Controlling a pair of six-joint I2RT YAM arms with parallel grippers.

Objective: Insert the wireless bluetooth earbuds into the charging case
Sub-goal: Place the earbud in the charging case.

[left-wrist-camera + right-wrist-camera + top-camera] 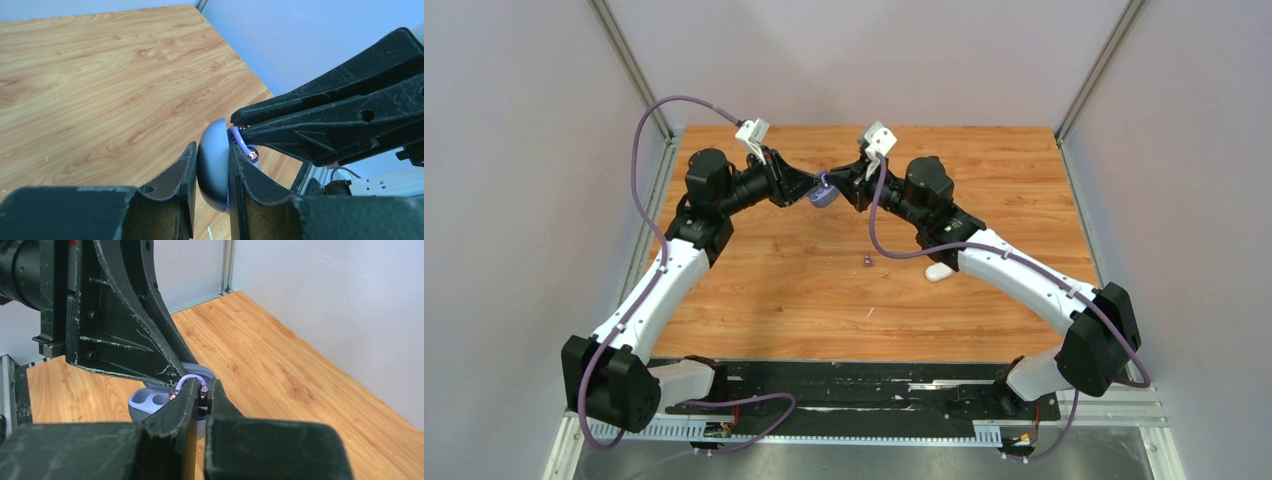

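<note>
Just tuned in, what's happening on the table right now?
The left tool is clamped on the open purple case over the far middle of the table. The right tool pinches a dark purple earbud right at the case, whose visible sockets look empty, so the bud is not seated yet. A second dark bud lies loose on the wood, and a white case sits partly under the right arm.

The lavender oval plastic charging case is open with two wells empty, held aloft at far centre by the left gripper. One glossy dark purple earbud is pinched in the right gripper at its rim. Another tiny purple earbud lies nearer, left of a white oval case.
</note>
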